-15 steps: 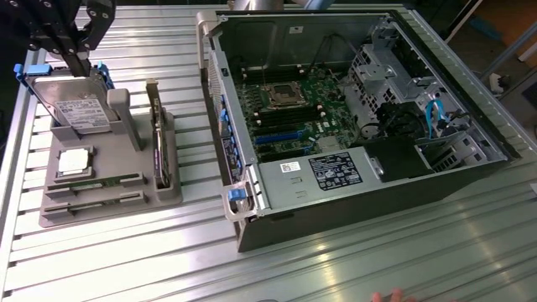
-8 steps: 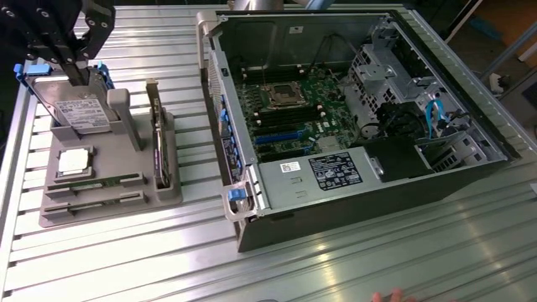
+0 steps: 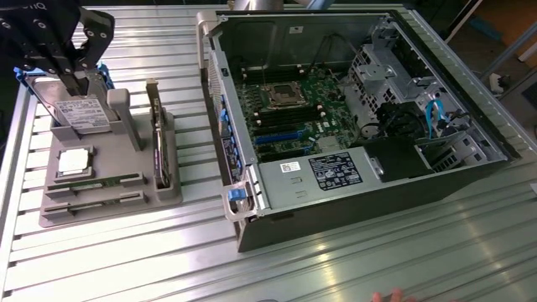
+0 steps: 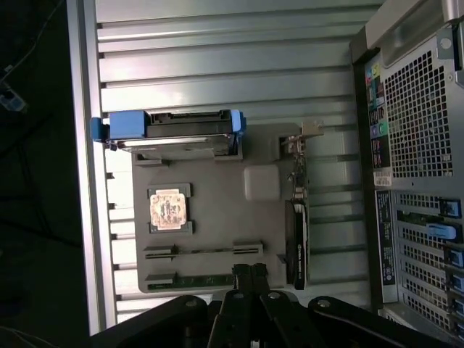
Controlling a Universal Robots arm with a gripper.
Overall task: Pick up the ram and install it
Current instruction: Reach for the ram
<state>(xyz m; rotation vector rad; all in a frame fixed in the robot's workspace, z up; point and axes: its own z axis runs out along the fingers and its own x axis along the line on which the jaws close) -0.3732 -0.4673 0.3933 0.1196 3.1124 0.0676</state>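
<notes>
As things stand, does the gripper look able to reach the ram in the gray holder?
Probably yes: the ram lies uncovered in its holder, free from above. The gripper has its jaws shut, though, so it is not ready to take hold.

Ram (image 3: 90,184) in holder (image 3: 92,217) beside computer case (image 3: 353,217)

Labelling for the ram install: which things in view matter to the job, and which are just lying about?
Job: ram in the grey holder; tool; motherboard in the open case.
Lying about: hard drive; processor chip; expansion card.
</notes>
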